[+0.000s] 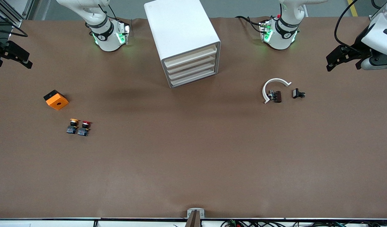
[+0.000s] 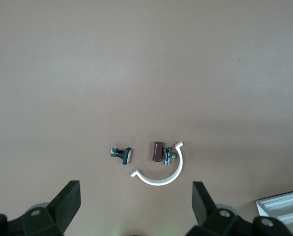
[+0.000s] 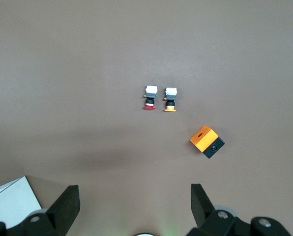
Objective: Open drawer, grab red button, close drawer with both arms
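Small red-capped push-button on a black-and-blue body (image 1: pixel 84 128) lies on the brown table toward the right arm's end, touching or just beside its yellow-capped twin (image 1: pixel 73 126), nearer the front camera than the orange cube with black base (image 1: pixel 56 99). Its long axis runs cap-to-body, cap pointing away from the front camera.

Right gripper (image 1: pixel 15 54) hangs high over the table edge at its end, fingers spread, empty; judged the nearer arm. Left gripper (image 1: pixel 344 57) waits, fingers spread, empty.

White four-drawer cabinet (image 1: pixel 184 41): all drawers shut, contents unseen.

left claw (image 1: pixel 333 61): raised, fingers spread | right claw (image 1: pixel 18 56): raised, fingers spread
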